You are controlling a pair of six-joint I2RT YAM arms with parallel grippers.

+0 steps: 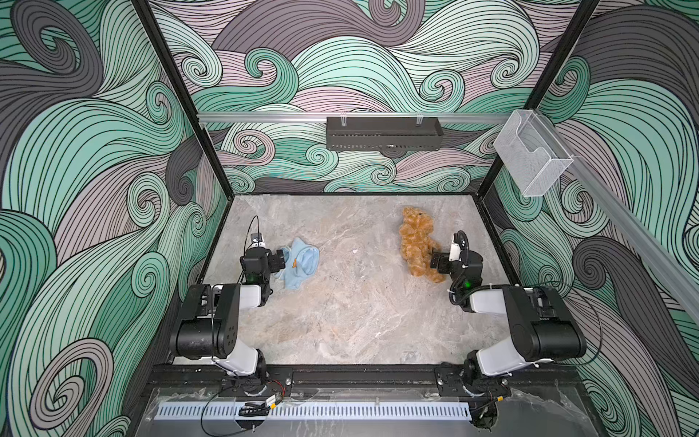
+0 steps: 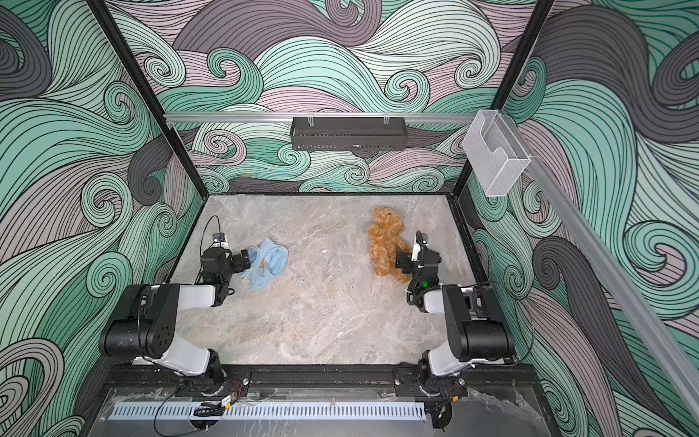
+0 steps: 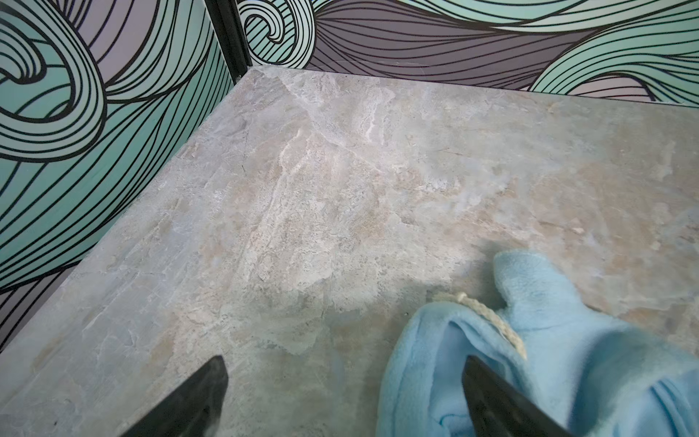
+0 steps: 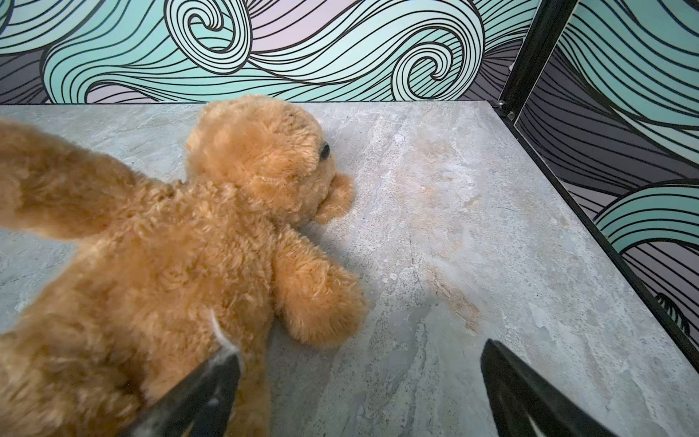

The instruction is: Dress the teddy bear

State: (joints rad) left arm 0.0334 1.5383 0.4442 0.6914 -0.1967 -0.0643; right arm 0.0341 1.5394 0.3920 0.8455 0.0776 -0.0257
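The teddy bear (image 1: 418,242) lay undressed near the bench's (image 1: 340,321) right edge, well apart from the blue shirt (image 1: 300,263) by the left edge. The left gripper (image 3: 344,365) at the shirt and the right gripper (image 4: 363,350) at the bear both had their fingers apart, gripping nothing. By my reading, all the dressing was yet to do.

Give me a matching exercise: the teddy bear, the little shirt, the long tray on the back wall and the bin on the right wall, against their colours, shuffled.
Things:
1. teddy bear
2. shirt
3. long tray
4. bin

Colours:
a. silver-white
b. light blue
c. black
d. golden-brown

Pairs: 1-d, 2-b, 3-c, 4-a
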